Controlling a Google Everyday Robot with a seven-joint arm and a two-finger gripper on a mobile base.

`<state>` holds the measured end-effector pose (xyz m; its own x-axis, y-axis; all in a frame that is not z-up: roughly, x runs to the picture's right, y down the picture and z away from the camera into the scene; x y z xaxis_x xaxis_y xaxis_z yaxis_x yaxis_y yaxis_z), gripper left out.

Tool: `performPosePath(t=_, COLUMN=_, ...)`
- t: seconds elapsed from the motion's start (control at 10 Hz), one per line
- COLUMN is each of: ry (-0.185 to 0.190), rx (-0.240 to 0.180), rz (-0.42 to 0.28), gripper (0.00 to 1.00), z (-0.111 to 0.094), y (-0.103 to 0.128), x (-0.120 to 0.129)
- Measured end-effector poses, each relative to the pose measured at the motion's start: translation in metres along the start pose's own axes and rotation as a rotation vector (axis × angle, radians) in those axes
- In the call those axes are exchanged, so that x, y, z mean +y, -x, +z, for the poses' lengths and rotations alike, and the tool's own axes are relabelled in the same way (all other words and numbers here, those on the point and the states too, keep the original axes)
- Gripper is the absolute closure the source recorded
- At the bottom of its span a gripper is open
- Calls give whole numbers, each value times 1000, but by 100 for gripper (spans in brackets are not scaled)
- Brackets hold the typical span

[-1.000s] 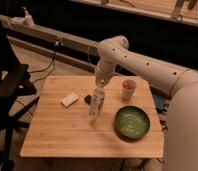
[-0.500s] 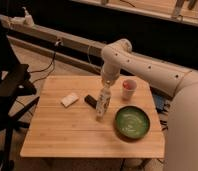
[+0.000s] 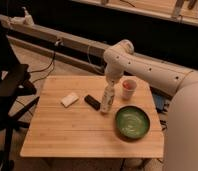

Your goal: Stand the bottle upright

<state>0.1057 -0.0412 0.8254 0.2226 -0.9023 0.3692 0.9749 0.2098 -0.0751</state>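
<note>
The tool (image 3: 110,85), at the end of a white robot arm (image 3: 147,72) that reaches in from the right, sits low over the middle of the surface's far half, right at the top of the bottle (image 3: 107,101). Whether the tool is gripping the bottle or has let go cannot be told from this view. The bottle is small, slim and clear with a pale label. It is close to upright beneath the tool, a little toward the far edge from the centre of the wooden surface (image 3: 77,132), its top leaning slightly toward the right edge. Just beside the bottle, on the side toward the left edge, lies a flat black rectangular object (image 3: 92,102). Farther toward the left edge lies a small white block (image 3: 69,99). A small white cup (image 3: 128,88) stands upright near the far right corner. A green bowl (image 3: 132,121) rests near the right edge, closer to the near side than the bottle. A dark chair (image 3: 7,95) stands off the left edge.
</note>
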Motion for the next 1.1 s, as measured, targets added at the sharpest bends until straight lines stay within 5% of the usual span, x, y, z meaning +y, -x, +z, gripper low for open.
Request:
performPosePath(t=0.4, ry=62, rx=62, rz=-37, gripper=60, z=15, y=-11, x=11)
performPosePath(t=0.7, ry=60, rx=80, rz=-20, gripper=28, z=15, y=-12, x=19)
performPosePath(t=1.1, ry=47, rx=92, rz=-7, gripper=20, z=6, y=-13, x=21)
